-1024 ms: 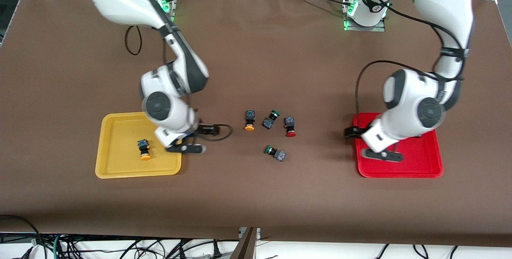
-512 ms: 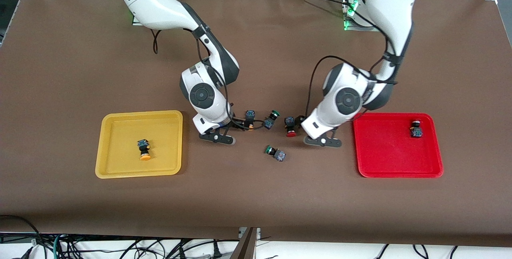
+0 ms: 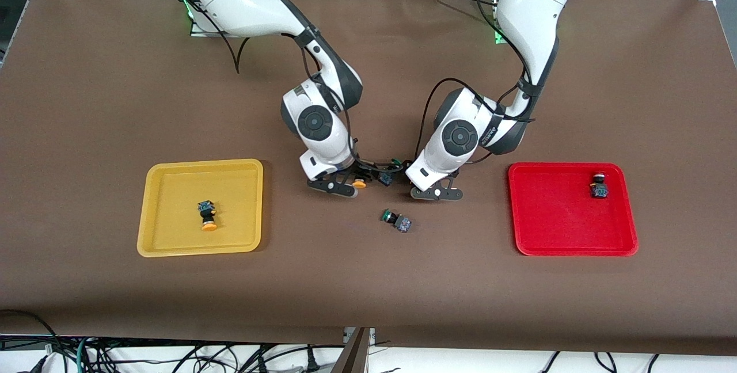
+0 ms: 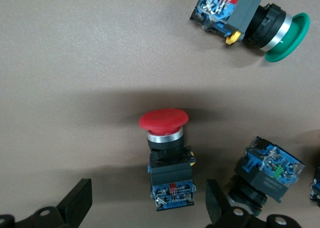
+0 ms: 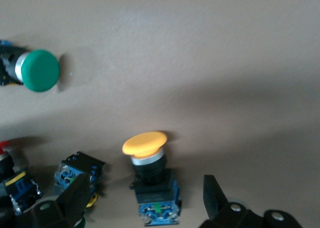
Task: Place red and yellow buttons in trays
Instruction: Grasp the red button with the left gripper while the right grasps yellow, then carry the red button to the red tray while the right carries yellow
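Green-capped switch (image 3: 387, 175) (lying) between buttons

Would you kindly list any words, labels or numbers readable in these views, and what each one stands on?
None can be read.
Red-capped push-button switch between the open left gripper fingers: marks on its blue base, too small to read.
Orange-yellow-capped push-button switch between the open right gripper fingers: base marks blurred.
Green-capped push-button switches: base marks illegible.
Yellow plastic tray and red plastic tray: no text visible.
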